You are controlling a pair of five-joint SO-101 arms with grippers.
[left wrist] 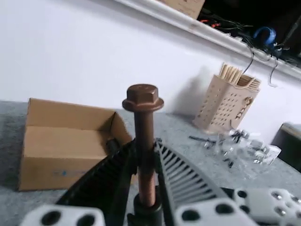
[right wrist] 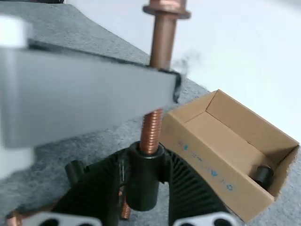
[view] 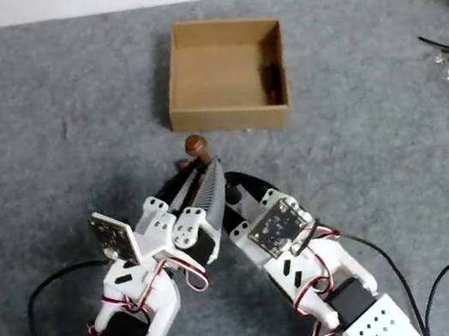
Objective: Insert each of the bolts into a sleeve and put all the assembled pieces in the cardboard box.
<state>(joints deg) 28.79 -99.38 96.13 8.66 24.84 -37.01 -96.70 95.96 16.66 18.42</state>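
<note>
My two grippers meet at the middle of the worktop (view: 42, 122), just on the near side of the box (view: 224, 117). My left gripper (left wrist: 145, 143) points in from the near left and my right gripper (right wrist: 145, 165) from the near right. The bolt (left wrist: 144, 127) stands upright, clamped in my left gripper, head on top. Its lower end sits in the sleeve (right wrist: 143, 188), which my right gripper grips beneath it. Beyond them the box lies at the far middle, with one piece (view: 273, 81) inside against its right wall. A holder (left wrist: 225, 101) and a bag (left wrist: 244, 148) lie close together, to the far right.
</note>
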